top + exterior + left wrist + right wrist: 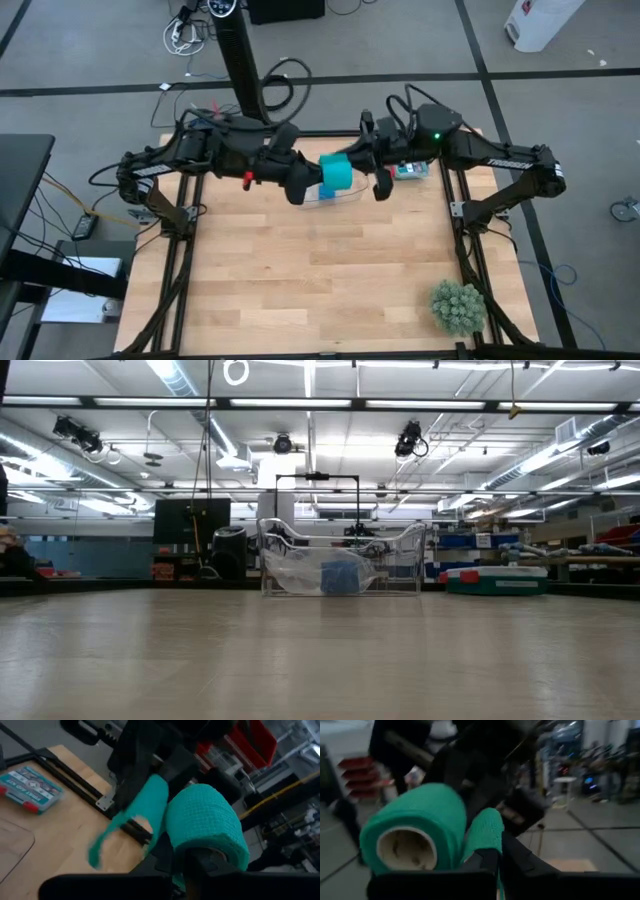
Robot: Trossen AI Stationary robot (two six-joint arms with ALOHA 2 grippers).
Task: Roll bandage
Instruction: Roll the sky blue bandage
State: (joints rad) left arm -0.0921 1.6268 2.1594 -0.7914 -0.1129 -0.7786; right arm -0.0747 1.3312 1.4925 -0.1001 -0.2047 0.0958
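From the left of the pale wooden bench (pixel 330 270), the left tool (pixel 300 186) reaches in above the far edge with its fingers closed on a thin layer of the teal bandage (pixel 337 174) roll, held in the air. Just right of it, the right tool (pixel 378 180) is pinched shut on the bandage's loose tail (a short strip folding off the roll), over a clear plastic tray (pixel 345 565). Farther right lie a small teal-lidded box (pixel 411 170) and a spiky green ball (pixel 458 306), with grey floor and cables around the frame.
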